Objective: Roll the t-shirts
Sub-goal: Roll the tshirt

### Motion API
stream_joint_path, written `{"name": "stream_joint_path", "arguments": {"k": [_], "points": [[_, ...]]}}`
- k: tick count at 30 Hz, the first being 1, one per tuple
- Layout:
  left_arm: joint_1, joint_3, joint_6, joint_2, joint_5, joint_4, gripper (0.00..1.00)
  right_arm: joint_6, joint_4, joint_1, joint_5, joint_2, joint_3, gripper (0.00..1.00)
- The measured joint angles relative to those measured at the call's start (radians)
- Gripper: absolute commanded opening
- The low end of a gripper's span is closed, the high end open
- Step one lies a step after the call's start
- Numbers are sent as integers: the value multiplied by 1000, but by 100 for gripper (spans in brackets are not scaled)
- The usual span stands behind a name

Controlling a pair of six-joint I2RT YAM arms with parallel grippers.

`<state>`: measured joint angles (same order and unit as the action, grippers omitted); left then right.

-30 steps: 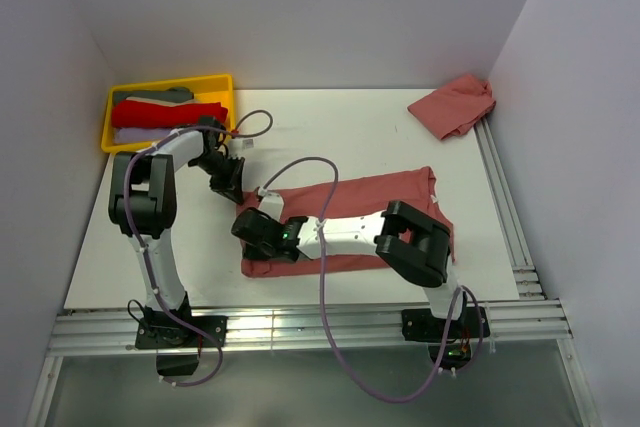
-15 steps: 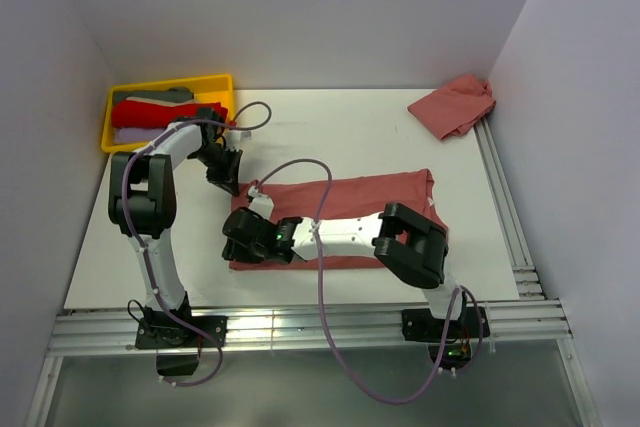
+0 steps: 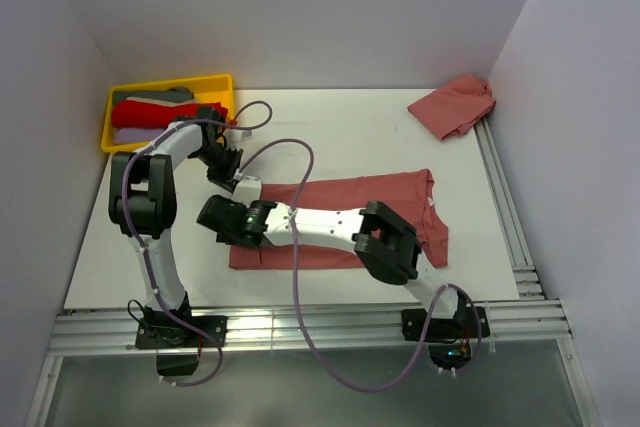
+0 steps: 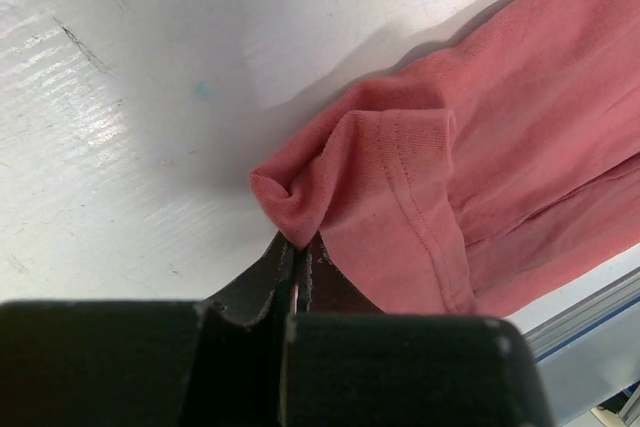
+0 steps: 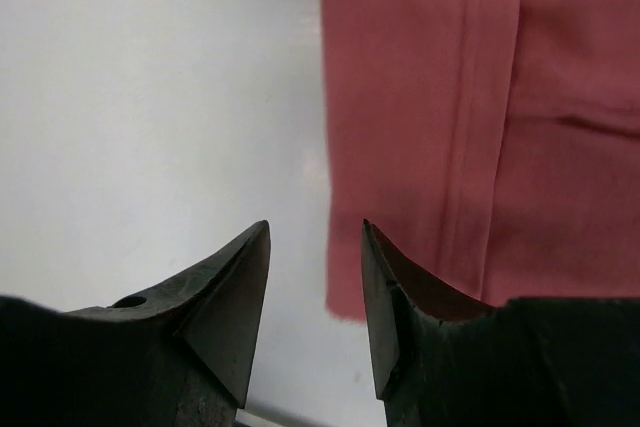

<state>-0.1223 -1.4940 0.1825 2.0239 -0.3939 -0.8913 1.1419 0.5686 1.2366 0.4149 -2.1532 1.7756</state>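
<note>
A dusty salmon-red t-shirt (image 3: 340, 215) lies folded into a long band across the table. My left gripper (image 3: 236, 181) is at its far left corner, shut on a pinched fold of cloth. In the left wrist view that fold (image 4: 300, 197) bunches up right at the gripper (image 4: 297, 249), and the hemmed shirt (image 4: 500, 127) spreads to the right. My right gripper (image 3: 210, 215) hovers open at the shirt's left end. In the right wrist view the gripper (image 5: 315, 229) holds nothing, and the shirt's corner (image 5: 440, 127) lies just right of the gap.
A yellow tray (image 3: 107, 130) at the back left holds folded red, grey and lavender shirts (image 3: 165, 112). Another salmon shirt (image 3: 455, 104) lies crumpled at the back right corner. Metal rails run along the front edge (image 3: 300, 327) and the right edge (image 3: 505, 207).
My right gripper has opened, let go of the shirt and slid left past its end. The shirt's left end now lies flatter. The left gripper has barely moved.
</note>
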Motion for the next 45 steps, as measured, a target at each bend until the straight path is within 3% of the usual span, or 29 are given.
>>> {"name": "stream_joint_path", "arguments": {"k": [8,26,45], "points": [[-3,-8,0,0,0,0,0,-30,132,-29,92,-192,179,49],[-8,-10,12,0,0,0,0,-76,168,-34,185,-209,286,49],[-9,-10,16,0,0,0,0,-92,158,-59,161,-316,352,51]]}}
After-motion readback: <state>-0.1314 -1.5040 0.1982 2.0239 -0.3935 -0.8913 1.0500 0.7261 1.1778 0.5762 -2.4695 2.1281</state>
